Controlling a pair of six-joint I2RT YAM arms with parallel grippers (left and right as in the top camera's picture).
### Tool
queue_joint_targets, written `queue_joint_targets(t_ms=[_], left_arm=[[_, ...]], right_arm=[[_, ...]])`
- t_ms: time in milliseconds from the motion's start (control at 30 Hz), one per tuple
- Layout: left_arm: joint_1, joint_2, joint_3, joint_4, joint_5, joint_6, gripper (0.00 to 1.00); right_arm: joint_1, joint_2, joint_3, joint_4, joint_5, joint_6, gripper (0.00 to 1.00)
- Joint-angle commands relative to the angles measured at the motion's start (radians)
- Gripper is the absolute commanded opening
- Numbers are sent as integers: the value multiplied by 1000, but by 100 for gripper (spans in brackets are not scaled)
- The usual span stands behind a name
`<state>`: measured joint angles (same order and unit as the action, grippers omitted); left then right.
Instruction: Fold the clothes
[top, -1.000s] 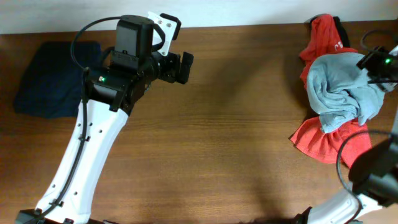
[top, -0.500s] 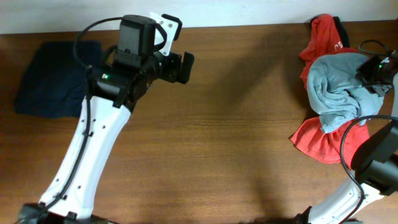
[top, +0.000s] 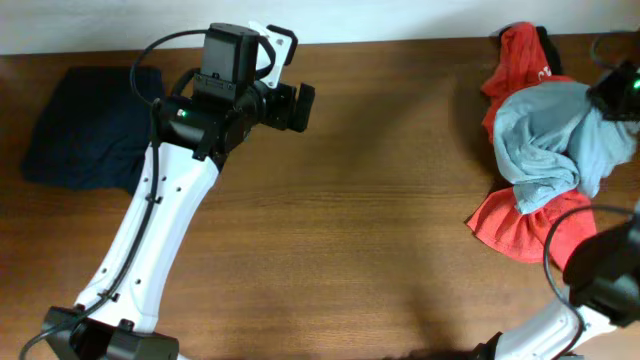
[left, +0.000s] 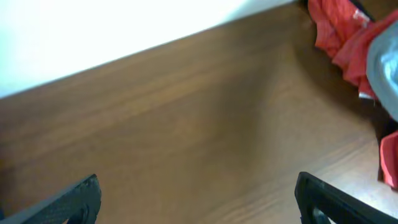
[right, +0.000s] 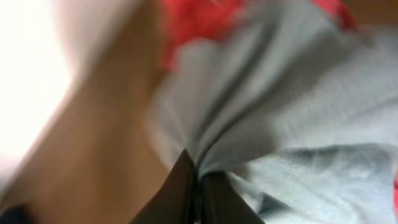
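- Your left gripper (top: 298, 107) hangs over the far left part of the table (top: 380, 230). Its fingers are spread apart with nothing between them, and its wrist view shows bare wood below.
- A dark blue garment (top: 80, 125) lies flat in the far left corner. Your left arm partly covers it, and it is well apart from the other clothes.
- The pile sits at the table's right edge. A red garment (top: 515, 225) has its long axis running from the far edge towards the near side.
- A grey garment (top: 545, 135) is bunched over the red one's middle, and red shows beyond it at both ends.
- Your right gripper (right: 198, 186) is pinched on a fold of the grey garment at its right side. Creases fan out from the pinch, though that wrist view is blurred.
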<state>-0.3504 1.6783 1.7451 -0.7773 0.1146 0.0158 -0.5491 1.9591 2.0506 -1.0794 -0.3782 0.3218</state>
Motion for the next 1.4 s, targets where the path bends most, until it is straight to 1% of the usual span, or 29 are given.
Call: queue_joint_targets(t_ms=[0,33,100,200,300,467,633,733,1033,1133,1167,1200,1267,1367], left_arm=[[10,-15,21,18,-8,15,99],[16,-22,28,18,-7,15,99],[33,-39,47,17,-7,15,99],[73,-75,78,17,-7,15,99],[121,-118,97,18,-7,15,99],[212,-187,98,0,-7,15,99],[261,-209,98,-83,-6,15,99],[262,-205,98,-137,-6,15,99],[262,-202,98,-184,6,14,99],[262,-201,98,-232,50,15,99],[262,-201,98,-249,67,15,97],[262,-201,98,-267,87,15,93],[260,-201,98,-298,120,15,92],[259,-201,98,-321,126,15,91]], right_arm=[[24,-139,113,1,-367,-134,4],[38,-159,137,1,-426,-150,4],[77,-202,185,4,-469,-150,4],[165,-261,264,6,-472,-159,4],[287,-304,336,6,-463,-187,4],[512,-336,390,6,-367,-187,4],[655,-323,389,5,-201,-187,4],[692,-305,389,8,-159,-187,4],[761,-210,389,-1,-158,-182,4],[774,-183,389,13,-90,-121,4],[774,-178,389,21,-64,-105,4],[774,-173,389,31,-40,-86,4],[774,-167,389,53,17,-30,4],[777,-165,389,78,105,68,4]])
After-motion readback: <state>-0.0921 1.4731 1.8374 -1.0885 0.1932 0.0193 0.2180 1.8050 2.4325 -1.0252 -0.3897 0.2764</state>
